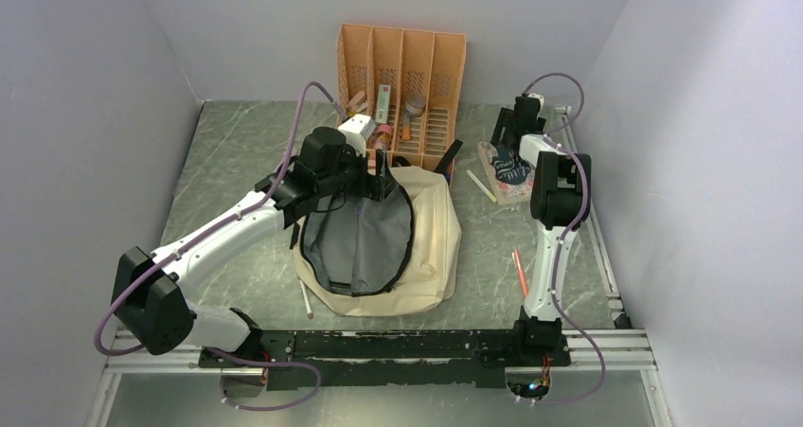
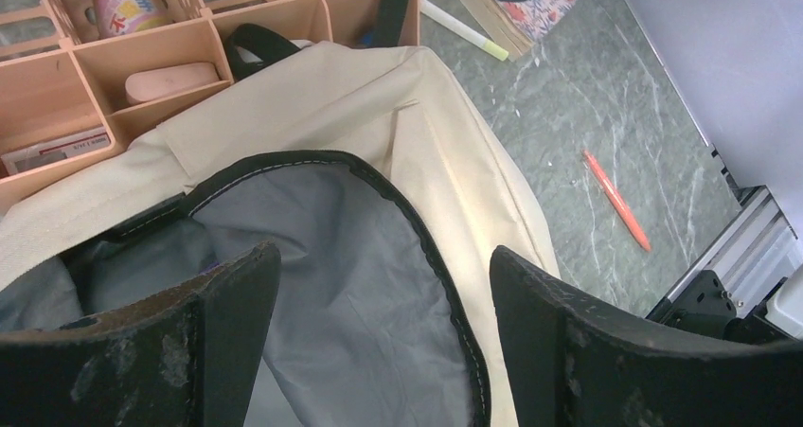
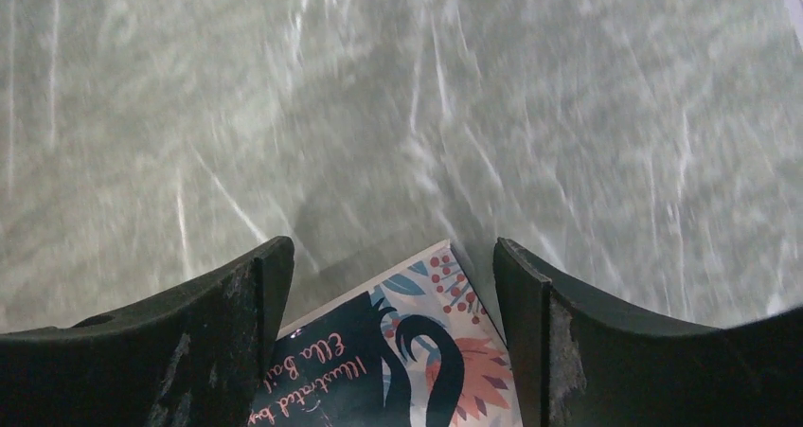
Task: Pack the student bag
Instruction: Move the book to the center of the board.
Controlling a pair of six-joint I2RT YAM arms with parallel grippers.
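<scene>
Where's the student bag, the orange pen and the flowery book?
student bag (image 1: 436,247), top view, on its cream outer fabric.
orange pen (image 2: 615,200), left wrist view, middle of its barrel.
flowery book (image 3: 398,356), right wrist view, on its front cover.

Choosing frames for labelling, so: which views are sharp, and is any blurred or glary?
Top external: evenly lit, no glare, cream-beige fabric backpack clear. Left wrist: sharp on its grey lining. Right wrist: grey-green marbled table smeared with blur, floral illustrated book cover still legible.

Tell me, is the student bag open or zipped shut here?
Open. The student bag lies on the table with its black-trimmed mouth spread wide, and the grey lining shows from above and from the left wrist.
</scene>
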